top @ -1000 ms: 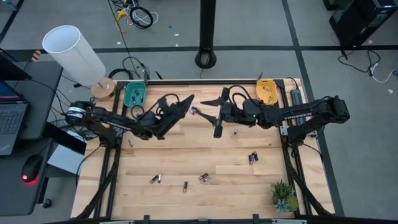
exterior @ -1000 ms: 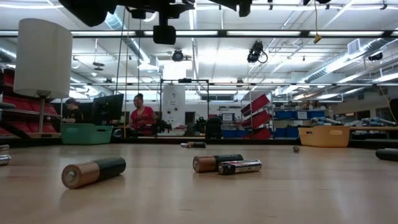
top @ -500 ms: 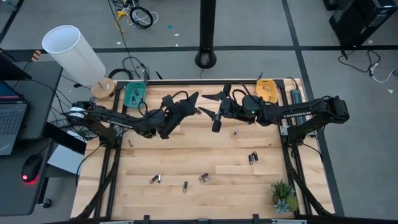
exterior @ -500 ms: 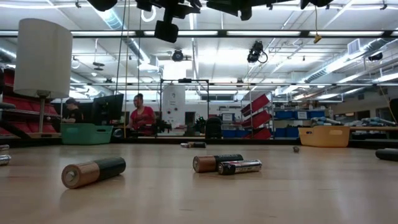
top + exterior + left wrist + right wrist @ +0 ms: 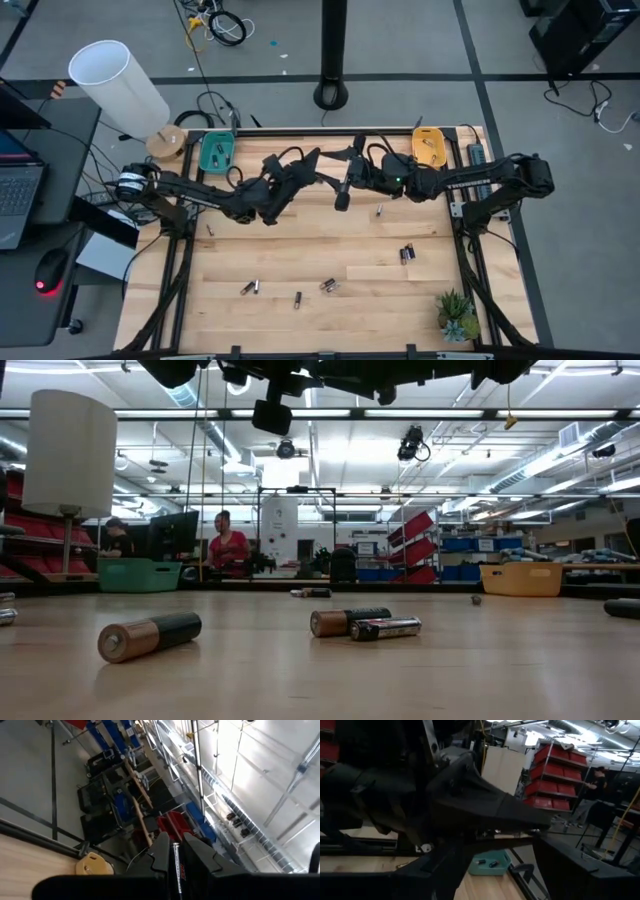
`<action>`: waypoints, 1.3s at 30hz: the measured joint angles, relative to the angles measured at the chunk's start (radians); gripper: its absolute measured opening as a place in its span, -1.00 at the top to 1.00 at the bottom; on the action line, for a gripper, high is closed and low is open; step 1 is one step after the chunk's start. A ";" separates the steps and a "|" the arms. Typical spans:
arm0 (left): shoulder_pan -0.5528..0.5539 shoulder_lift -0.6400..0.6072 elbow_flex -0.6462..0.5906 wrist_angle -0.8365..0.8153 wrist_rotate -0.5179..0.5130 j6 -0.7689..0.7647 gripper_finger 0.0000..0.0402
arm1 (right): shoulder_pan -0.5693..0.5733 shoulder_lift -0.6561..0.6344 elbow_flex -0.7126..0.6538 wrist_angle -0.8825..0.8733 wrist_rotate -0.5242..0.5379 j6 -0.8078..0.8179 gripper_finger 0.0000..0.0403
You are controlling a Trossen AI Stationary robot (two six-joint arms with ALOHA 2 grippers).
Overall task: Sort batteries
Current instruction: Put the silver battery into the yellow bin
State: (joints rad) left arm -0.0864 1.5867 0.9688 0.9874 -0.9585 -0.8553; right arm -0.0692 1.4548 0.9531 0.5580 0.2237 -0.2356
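Nearest, loose batteries (image 5: 326, 286) lie along the lower middle of the table (image 5: 230, 250). Farther up, at centre, the left gripper (image 5: 318, 172) pinches one battery (image 5: 176, 862) between nearly closed fingers, facing the right gripper (image 5: 342, 176), spread wide, empty.

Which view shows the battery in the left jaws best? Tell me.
Left wrist view: the battery stands close-up, clamped between the left jaws. High view shows only a speck at their tip; low and right wrist views don't show it.

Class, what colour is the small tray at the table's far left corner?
Teal: the tray shows best in the high view, beside the lamp base.
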 joint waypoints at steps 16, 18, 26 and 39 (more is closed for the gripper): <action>0.000 0.000 0.000 0.021 0.037 0.006 0.79 | -0.007 0.000 0.000 0.031 0.011 -0.034 -0.20; 0.000 0.000 0.000 0.025 0.036 0.006 0.79 | -0.007 0.000 0.000 0.033 0.025 -0.036 -0.20; 0.000 0.000 0.000 0.029 0.035 0.010 0.79 | -0.020 0.000 0.000 0.037 0.039 -0.021 -0.21; -0.001 0.000 0.000 0.033 0.040 0.010 0.79 | -0.032 0.000 0.000 0.037 -0.049 -0.018 -0.32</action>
State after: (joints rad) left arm -0.0872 1.5867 0.9688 1.0205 -0.9183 -0.8455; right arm -0.1008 1.4548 0.9536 0.5952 0.1743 -0.2539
